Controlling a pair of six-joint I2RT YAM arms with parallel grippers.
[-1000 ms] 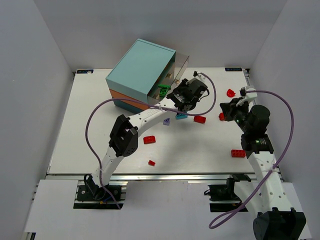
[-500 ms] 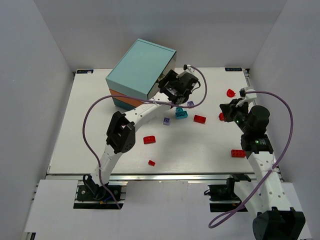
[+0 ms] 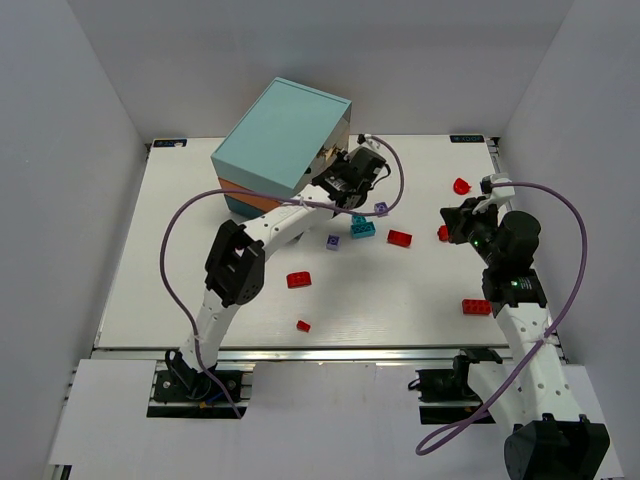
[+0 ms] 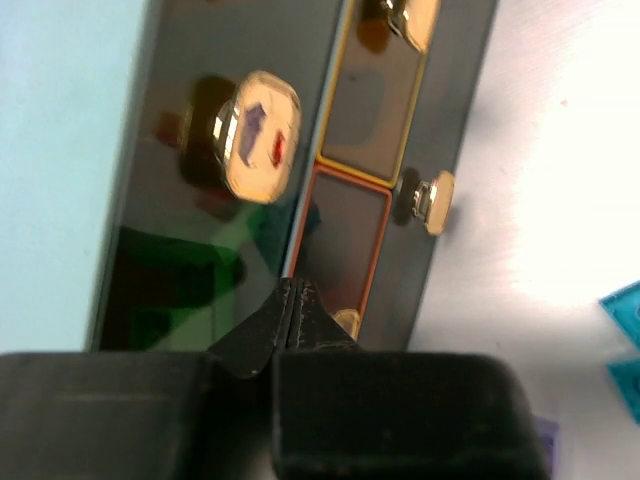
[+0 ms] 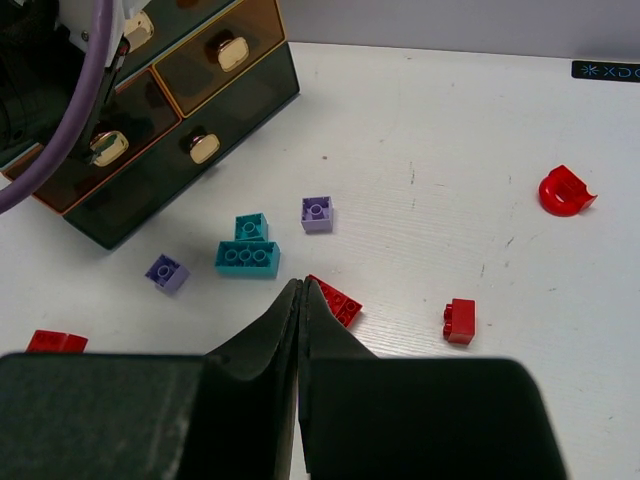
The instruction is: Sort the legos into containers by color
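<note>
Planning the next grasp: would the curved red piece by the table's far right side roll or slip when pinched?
The curved red piece looks like hard, glossy plastic: probably stiff and light. Its rounded back could rock or slip from a pinch. On the smooth white table, a nudge would likely slide it.

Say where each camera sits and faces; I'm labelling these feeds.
Top external: above and behind, looking down on table, chest, left arm, right arm.
Left wrist: on the left arm, close against the chest's drawer fronts; shut left gripper shows.
Right wrist: on the right arm, looking past the teal lego toward the chest; shut right gripper shows.
Shared: teal lego, top and right wrist.
</note>
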